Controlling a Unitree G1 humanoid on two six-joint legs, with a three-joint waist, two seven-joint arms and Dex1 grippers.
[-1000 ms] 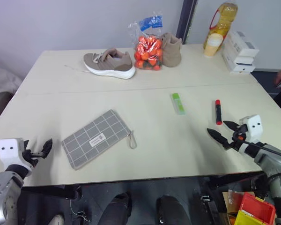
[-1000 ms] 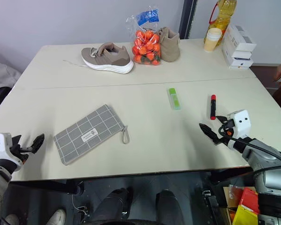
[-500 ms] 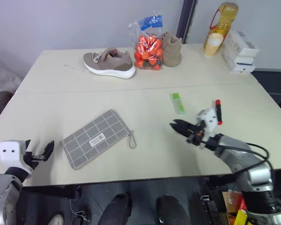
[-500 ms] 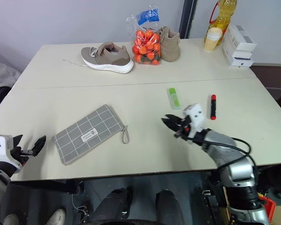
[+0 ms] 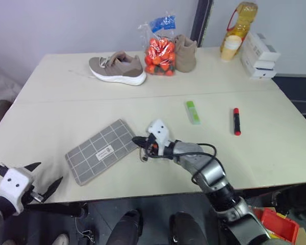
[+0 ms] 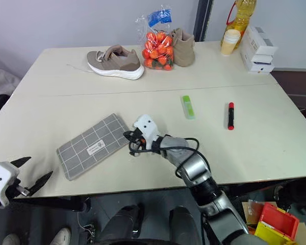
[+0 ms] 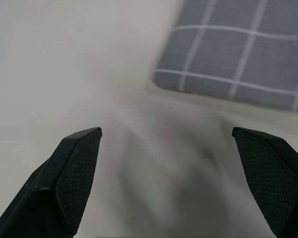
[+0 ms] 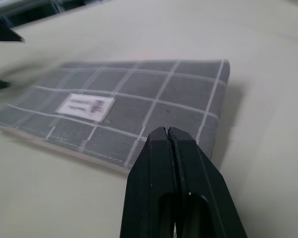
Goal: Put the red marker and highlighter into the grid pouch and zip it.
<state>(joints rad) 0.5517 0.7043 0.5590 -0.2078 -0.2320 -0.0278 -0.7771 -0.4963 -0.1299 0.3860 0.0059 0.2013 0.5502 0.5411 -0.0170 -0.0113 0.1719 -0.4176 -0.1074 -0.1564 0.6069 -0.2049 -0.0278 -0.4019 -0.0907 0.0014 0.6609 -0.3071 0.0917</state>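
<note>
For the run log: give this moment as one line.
right gripper: shut, at grid pouch zipper end | left gripper: open, off pouch | red marker, highlighter: on table

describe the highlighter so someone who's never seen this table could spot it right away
Start at the bag of oranges at the far edge of the table, then come toward the near edge, slightly right. The highlighter lies there alone: short, chunky and light green, unlike the slim red marker to its right.

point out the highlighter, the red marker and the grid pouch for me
highlighter (image 5: pixel 193 112), left eye view, middle of its green body
red marker (image 5: pixel 236 121), left eye view, mid-barrel
grid pouch (image 6: pixel 90 146), right eye view, grey fabric near its white label
</note>
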